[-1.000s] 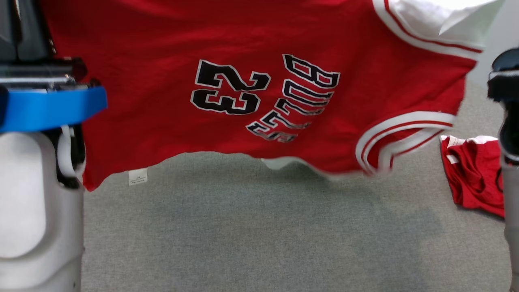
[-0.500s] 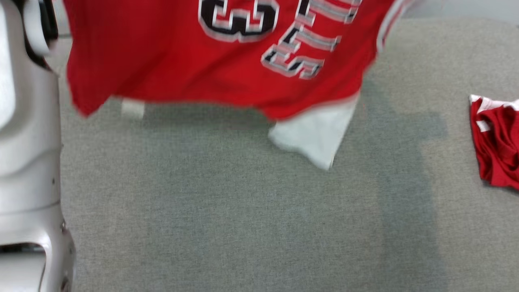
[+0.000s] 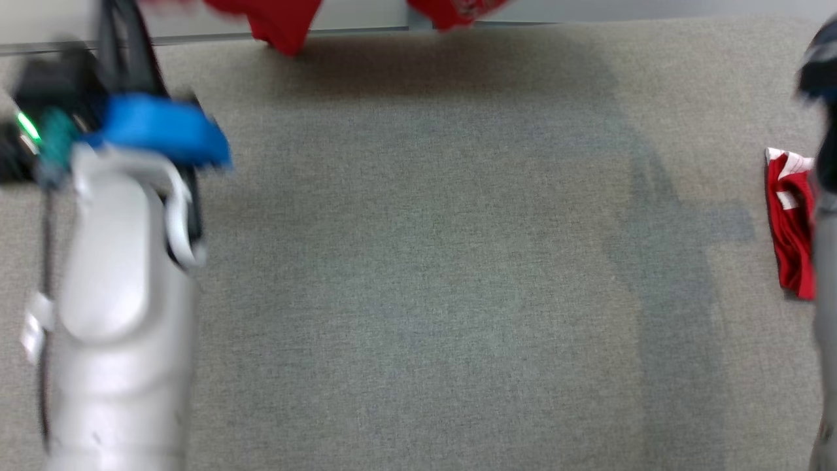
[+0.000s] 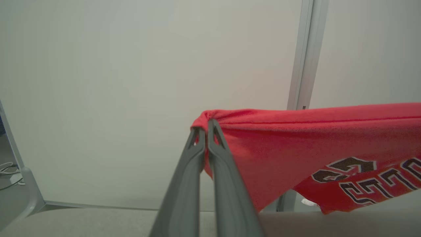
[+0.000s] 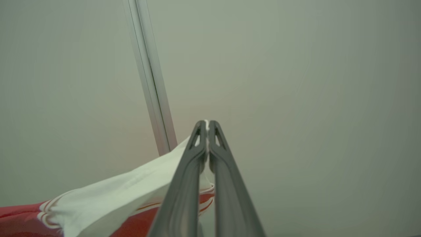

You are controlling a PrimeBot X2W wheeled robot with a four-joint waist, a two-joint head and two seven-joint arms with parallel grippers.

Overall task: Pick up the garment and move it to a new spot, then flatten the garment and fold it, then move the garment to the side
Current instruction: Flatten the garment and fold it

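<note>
The garment [image 4: 296, 141] is a red jersey with black-and-white lettering and a white sleeve. It hangs stretched in the air between both arms. My left gripper [image 4: 206, 126] is shut on a bunched red corner. My right gripper [image 5: 206, 126] is shut on the edge of the white sleeve [image 5: 131, 187]. In the head view, only the lowest tips of the garment [image 3: 281, 26] show at the top edge, not far above the grey surface. My pale left forearm [image 3: 124, 314] with its blue band rises at the left.
A second red and white cloth [image 3: 791, 229] lies crumpled at the right edge of the grey fabric surface [image 3: 418, 261]. My right arm [image 3: 824, 196] stands in front of it. A pale wall with a metal strip [image 4: 302, 65] lies behind.
The jersey has gone up and away in the head view: from covering the upper half to just its lower tips at the top edge. The view itself has shifted too.
</note>
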